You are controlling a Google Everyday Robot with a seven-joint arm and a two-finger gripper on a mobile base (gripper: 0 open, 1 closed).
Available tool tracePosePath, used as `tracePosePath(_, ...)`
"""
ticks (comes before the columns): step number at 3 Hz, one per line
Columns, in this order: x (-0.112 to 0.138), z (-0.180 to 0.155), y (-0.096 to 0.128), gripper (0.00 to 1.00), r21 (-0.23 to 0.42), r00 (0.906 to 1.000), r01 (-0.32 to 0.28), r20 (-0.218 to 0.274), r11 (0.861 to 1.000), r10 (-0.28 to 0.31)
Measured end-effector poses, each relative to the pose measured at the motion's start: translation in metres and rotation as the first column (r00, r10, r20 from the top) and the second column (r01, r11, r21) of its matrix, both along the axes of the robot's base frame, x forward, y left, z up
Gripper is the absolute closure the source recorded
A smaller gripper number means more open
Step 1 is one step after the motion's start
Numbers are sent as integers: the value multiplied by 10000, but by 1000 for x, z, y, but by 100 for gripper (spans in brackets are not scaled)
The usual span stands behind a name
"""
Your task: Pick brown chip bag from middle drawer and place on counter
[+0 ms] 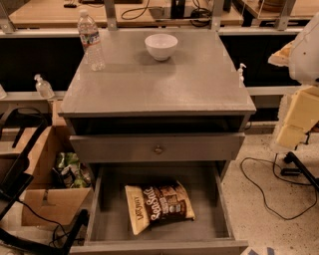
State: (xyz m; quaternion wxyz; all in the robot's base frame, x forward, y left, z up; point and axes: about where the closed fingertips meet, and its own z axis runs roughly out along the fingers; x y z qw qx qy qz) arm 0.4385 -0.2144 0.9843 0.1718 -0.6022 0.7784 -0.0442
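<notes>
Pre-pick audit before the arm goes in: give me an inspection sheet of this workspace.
Surface: counter grey and flat; water bottle and white bowl stand at its back.
Job's things: brown chip bag lies flat, alone, in the open middle drawer.
Clutter: cardboard box left of the cabinet, green packets inside.
Gripper: gripper at the right edge, beside the cabinet, apart from drawer and bag.
Cables: black cable looped on the floor at right; desk cables behind.
Surroundings: tan desks behind; small clear bottle left, pump bottle right.
</notes>
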Motion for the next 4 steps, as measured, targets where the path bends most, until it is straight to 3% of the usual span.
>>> tracePosePath(1,0,0,0,0,2,10000,0,2,10000,0)
tracePosePath(2,7,-17,-3,0,509,9994,6,334,9987,-23)
tracePosePath(3,2,-65,-5,0,1414,9969,-442,713,9890,343)
tracePosePath(4,-4,-118,0,0,2126,9882,-1097,1284,9710,835)
